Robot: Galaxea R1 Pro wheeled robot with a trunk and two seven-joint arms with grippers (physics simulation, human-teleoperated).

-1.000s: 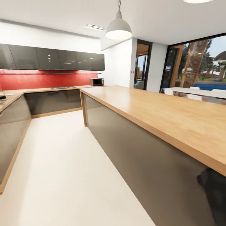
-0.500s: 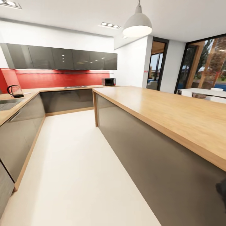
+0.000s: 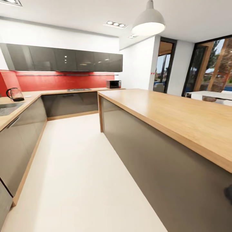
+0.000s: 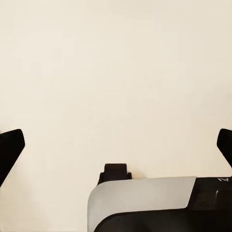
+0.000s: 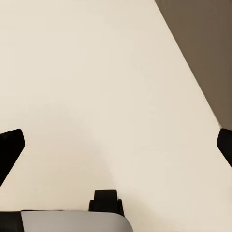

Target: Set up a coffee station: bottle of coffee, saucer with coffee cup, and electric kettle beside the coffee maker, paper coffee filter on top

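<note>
The electric kettle [image 3: 15, 94], dark with a clear body, stands on the left wooden countertop [image 3: 30, 95] against the red backsplash, far from me. In the left wrist view my left gripper [image 4: 116, 145] hangs open over pale floor, its black fingertips [image 4: 10, 147] wide apart with nothing between them. In the right wrist view my right gripper [image 5: 116, 145] is open as well, empty, above the floor beside a grey cabinet front [image 5: 208, 53].
A long wooden-topped island [image 3: 180, 116] with grey sides runs along my right. A sink [image 3: 8, 108] is set into the left counter, with a hob [image 3: 79, 89] and a small oven [image 3: 113, 84] on the back counter. White floor [image 3: 74, 154] stretches between the counters.
The head camera has swung left, so the whole picture has shifted right; the kettle and sink have come into view at the left. Nothing in the kitchen has moved.
</note>
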